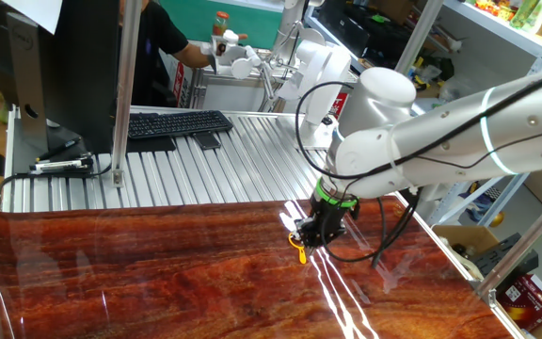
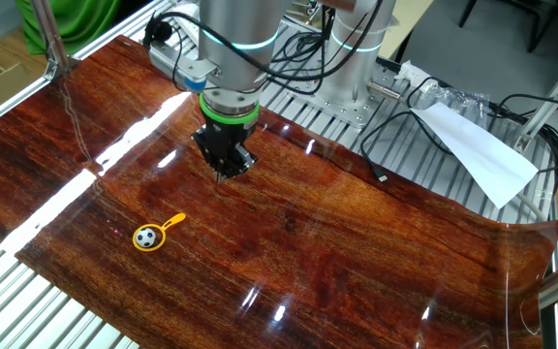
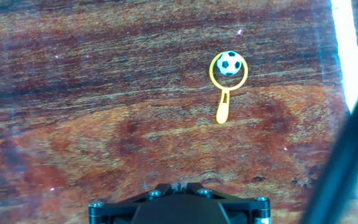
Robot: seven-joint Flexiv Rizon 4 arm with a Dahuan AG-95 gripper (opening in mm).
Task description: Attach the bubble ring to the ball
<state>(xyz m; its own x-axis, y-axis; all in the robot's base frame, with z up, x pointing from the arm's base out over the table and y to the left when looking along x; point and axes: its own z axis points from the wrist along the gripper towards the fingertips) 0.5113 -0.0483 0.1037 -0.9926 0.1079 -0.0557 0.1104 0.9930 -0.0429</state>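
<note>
The bubble ring [image 3: 228, 79] is a small yellow-orange loop with a short handle, lying flat on the wooden tabletop. The small black-and-white soccer ball [image 3: 230, 63] sits inside its loop. Both also show in the other fixed view, ring [image 2: 168, 224] and ball [image 2: 145, 237], toward the near table edge. In one fixed view only a bit of the yellow ring [image 1: 298, 250] shows beside the hand. My gripper [image 2: 228, 173] hangs above the table, apart from the ring and ball, with jaws together and nothing between them. In the hand view only its tips [image 3: 179, 185] show at the bottom edge.
The red-brown wooden sheet [image 2: 356, 242] lies on a slatted metal table [image 1: 215, 169]. A keyboard [image 1: 177, 123] lies at the far side. Cables [image 2: 395, 145] and a white sheet of paper [image 2: 478, 147] lie beyond the wood. A dark cable [image 3: 334, 162] crosses the right of the hand view.
</note>
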